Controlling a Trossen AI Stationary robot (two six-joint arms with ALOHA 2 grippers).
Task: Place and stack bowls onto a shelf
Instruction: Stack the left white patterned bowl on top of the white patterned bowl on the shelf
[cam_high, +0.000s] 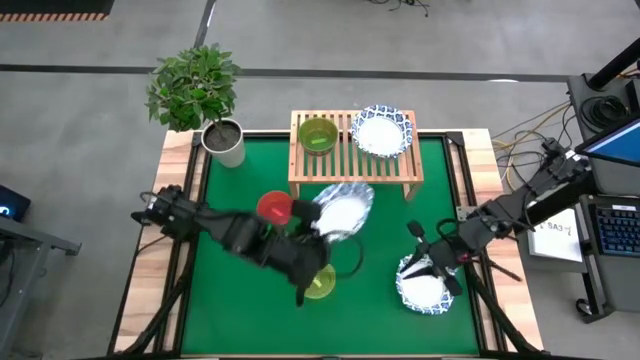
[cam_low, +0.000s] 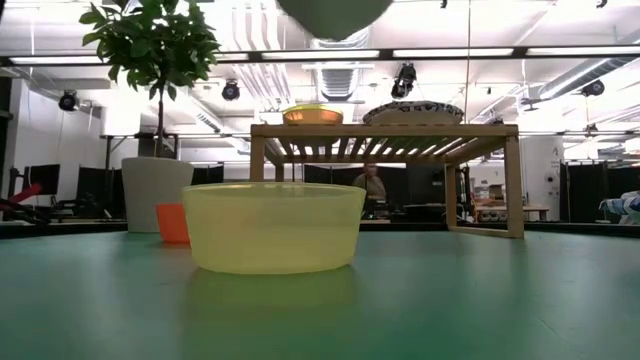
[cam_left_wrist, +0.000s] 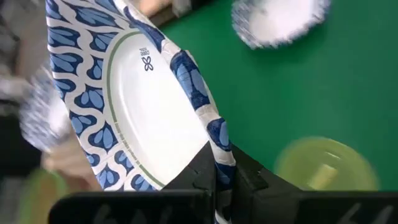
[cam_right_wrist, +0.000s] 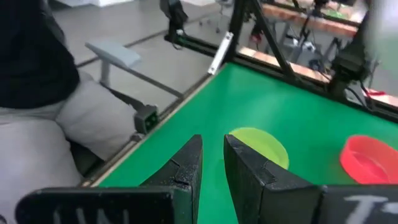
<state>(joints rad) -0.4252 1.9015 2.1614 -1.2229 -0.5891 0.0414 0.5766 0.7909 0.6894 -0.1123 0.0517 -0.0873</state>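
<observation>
The left claw (cam_left_wrist: 225, 177) pinches a patterned bowl (cam_high: 342, 211) by its rim, tilted on edge, just before the shelf (cam_high: 355, 165). A red bowl (cam_high: 274, 208) and yellow bowl (cam_high: 320, 283) sit close by. The right claw (cam_right_wrist: 211, 165), narrowly open, hangs near another patterned bowl (cam_high: 424, 285) on the desk (cam_high: 230, 310).

Potted plant (cam_high: 200, 95) in grey pot (cam_high: 225, 143) at far-left table corner, keyboard (cam_high: 616, 230) right of table, seated person (cam_right_wrist: 37, 93) beside table edge.

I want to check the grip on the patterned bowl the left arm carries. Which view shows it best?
The left wrist view: the left gripper pinches the bowl's blue rim. The high view only shows it lifted near the shelf; the others miss the grip.
</observation>
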